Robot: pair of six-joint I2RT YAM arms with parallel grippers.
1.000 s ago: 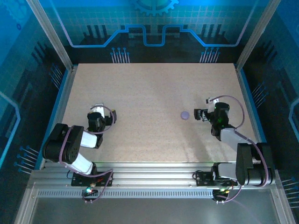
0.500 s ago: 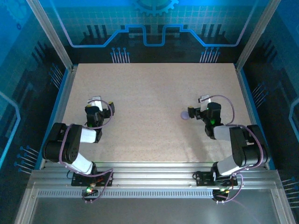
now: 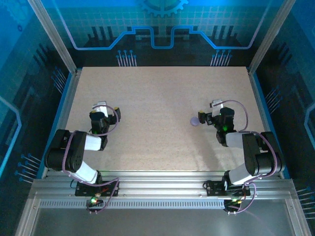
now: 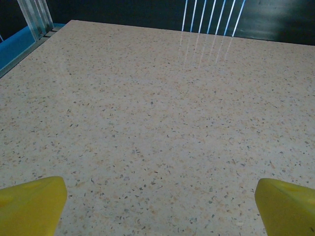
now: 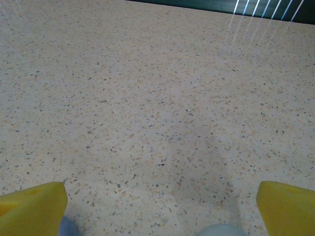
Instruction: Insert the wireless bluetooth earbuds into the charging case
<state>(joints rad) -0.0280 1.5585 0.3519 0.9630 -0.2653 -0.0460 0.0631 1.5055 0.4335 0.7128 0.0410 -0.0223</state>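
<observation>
**Right claw (image 5: 160, 209) spread wide beside the charging case (image 3: 195, 121)**

The right claw stands fully spread and pinches nothing. It sits just right of the charging case, a lavender puck lying on the table (image 3: 147, 93), right of centre. The left claw (image 4: 158, 205) is spread too, empty, well apart on the left side.

The risk, as I judge it, is that a finger this close nudges the light puck and sends it sliding on the smooth top. It could also sweep away an earbud too small to make out here.

The top view gives the puck whole and both arms' places. The right wrist view gives the yellow fingertips (image 5: 32, 209) and mere slivers, lavender and pale, at its lower edge.
</observation>
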